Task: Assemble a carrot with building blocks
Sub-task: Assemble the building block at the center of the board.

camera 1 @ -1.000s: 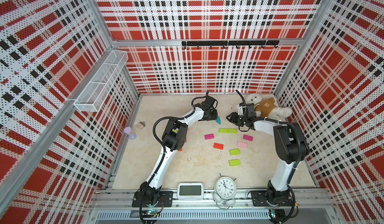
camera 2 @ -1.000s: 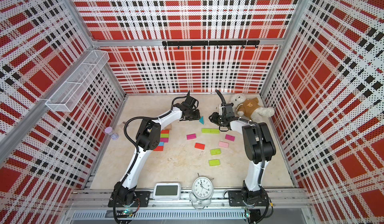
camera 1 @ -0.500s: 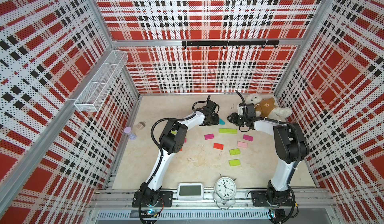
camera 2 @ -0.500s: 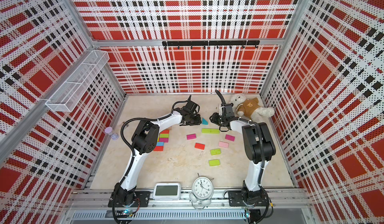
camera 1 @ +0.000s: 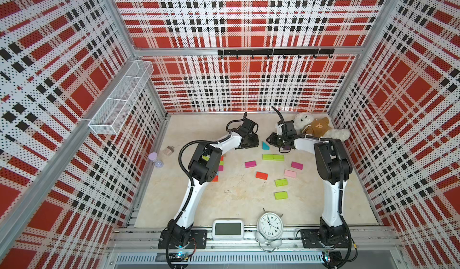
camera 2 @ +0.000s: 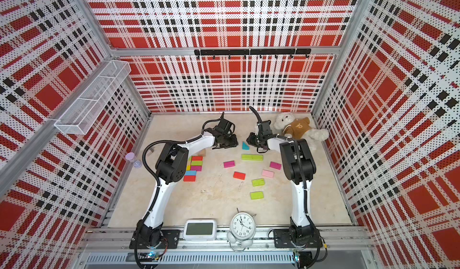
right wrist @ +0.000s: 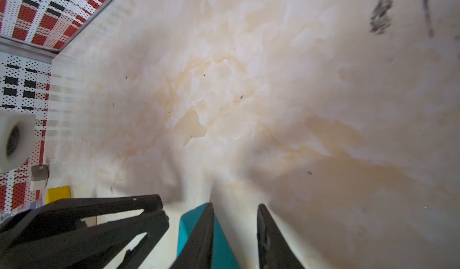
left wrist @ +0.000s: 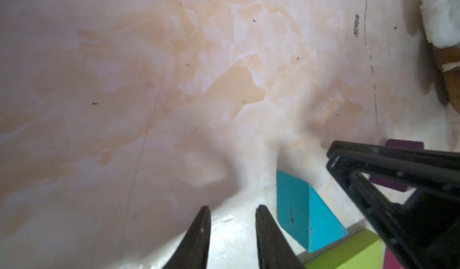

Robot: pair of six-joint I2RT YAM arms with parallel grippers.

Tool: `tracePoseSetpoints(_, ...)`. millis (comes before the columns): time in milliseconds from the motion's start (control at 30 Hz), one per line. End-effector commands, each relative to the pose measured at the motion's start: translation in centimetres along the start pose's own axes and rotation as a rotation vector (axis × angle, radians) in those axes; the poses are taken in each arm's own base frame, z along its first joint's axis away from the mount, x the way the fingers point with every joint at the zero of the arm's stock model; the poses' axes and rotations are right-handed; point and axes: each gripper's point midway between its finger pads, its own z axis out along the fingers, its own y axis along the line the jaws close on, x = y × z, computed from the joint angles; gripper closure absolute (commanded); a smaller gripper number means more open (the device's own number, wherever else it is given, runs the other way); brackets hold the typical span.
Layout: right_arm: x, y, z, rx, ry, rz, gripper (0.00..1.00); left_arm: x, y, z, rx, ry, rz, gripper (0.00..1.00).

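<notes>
A teal wedge (camera 1: 265, 145) (camera 2: 245, 145) lies at the back of the table between my two grippers. My left gripper (left wrist: 232, 206) (camera 1: 249, 140) stands just left of it, open, with only bare table between its fingers. My right gripper (right wrist: 236, 205) (camera 1: 273, 140) is open on the wedge's other side. One finger (right wrist: 204, 230) crosses over the teal wedge (right wrist: 189, 225), and the gap shows mostly table. A purple block (left wrist: 403, 145) shows behind the right fingers. Loose blocks lie nearer: a long lime one (camera 1: 273, 157), magenta (camera 1: 250, 164), red-orange (camera 1: 261, 175), pink (camera 1: 290, 173).
A teddy bear (camera 1: 318, 128) lies at the back right, close behind the right arm. A stack of coloured blocks (camera 2: 195, 168) sits by the left arm's elbow. A lilac hourglass (camera 1: 155, 159) and a beige cube (camera 1: 168, 151) stand at the left wall. An alarm clock (camera 1: 270, 226) and a display (camera 1: 227, 229) line the front edge.
My left gripper has barely moved beside the teal wedge. The right gripper has moved down and across while its jaws narrowed.
</notes>
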Motion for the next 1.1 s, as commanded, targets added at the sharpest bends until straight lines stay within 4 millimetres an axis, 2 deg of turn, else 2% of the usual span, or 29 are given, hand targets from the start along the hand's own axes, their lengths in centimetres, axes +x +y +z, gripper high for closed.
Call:
tracePoseSetpoints(0, 0.3, 0.6, 0.6, -0.009, 0.011, -0.028, 0.69, -1.0, -1.7, -0.9, 0.044, -0.03, 0.018, 0.65)
tracePoseSetpoints(300, 2.2, 0.4, 0.8, -0.012, 0.04, -0.014, 0.69, 0.7, -1.5, -0.8, 0.031, 0.002, 0.026, 0.65)
tracePoseSetpoints(633, 2.8, 0.8, 0.4, -0.019, 0.04, -0.01, 0.69, 2.0, -1.9, -1.0, 0.028, 0.019, 0.035, 0.65)
tracePoseSetpoints(1067, 3.2, 1.6, -0.5, -0.025, 0.031, -0.01, 0.69, 2.3, -1.9, -2.3, 0.022, 0.012, 0.038, 0.65)
